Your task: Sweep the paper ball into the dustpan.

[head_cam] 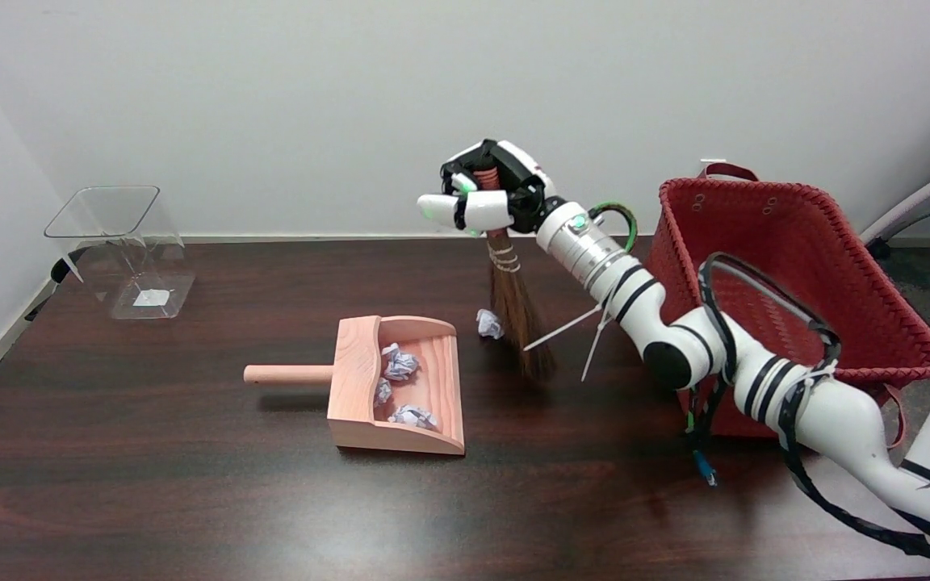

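Note:
My right hand (pixel 491 198) grips the top of a small brown straw broom (pixel 516 311), which hangs tilted with its bristles down on the table. A crumpled paper ball (pixel 488 323) lies on the table right against the bristles' left side, partly covered by them. A little to the left sits the wooden dustpan (pixel 358 379), its open mouth facing right and its handle pointing left. Three paper balls (pixel 399 361) lie inside the pan.
A red woven basket (pixel 804 266) stands at the right, behind my arm. A clear plastic container (pixel 127 250) sits at the far left near the wall. The dark wooden table (pixel 190 500) stretches to the near edge.

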`<action>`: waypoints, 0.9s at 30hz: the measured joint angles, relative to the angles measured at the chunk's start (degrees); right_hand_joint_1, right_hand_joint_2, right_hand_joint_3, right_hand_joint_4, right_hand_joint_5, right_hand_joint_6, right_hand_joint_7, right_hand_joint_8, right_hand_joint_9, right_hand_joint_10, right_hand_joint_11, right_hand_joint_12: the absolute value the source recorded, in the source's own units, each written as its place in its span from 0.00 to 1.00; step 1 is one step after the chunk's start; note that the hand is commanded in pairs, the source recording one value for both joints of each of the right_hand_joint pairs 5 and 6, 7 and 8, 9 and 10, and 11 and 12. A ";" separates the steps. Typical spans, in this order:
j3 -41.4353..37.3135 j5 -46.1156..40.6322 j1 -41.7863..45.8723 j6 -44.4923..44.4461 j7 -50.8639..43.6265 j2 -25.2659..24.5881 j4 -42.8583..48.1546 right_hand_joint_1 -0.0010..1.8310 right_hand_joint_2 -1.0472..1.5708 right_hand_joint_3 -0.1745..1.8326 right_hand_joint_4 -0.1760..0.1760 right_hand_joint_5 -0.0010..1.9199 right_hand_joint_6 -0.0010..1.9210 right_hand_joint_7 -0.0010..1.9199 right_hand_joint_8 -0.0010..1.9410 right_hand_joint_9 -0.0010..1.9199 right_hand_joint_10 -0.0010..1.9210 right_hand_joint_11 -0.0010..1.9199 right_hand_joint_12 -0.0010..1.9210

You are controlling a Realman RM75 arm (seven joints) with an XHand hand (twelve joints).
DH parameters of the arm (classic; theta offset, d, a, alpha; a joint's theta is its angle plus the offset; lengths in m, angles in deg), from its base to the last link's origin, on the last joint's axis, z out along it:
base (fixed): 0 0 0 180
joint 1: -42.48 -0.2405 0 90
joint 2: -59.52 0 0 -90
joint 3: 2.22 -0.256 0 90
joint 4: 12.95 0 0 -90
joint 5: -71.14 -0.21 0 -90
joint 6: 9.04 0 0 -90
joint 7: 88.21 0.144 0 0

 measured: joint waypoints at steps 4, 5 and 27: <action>0.67 0.36 0.74 0.26 0.26 -0.76 0.30 0.80 0.91 0.29 0.50 1.00 1.00 1.00 0.99 1.00 1.00 0.91 0.91; 0.77 0.41 0.89 0.33 0.35 -0.87 0.30 0.80 0.91 0.29 0.50 1.00 1.00 1.00 0.99 1.00 1.00 0.90 0.90; -1.47 1.00 8.68 2.28 6.30 -1.85 -8.46 0.74 0.98 0.26 0.50 1.00 1.00 1.00 0.99 1.00 1.00 0.91 0.91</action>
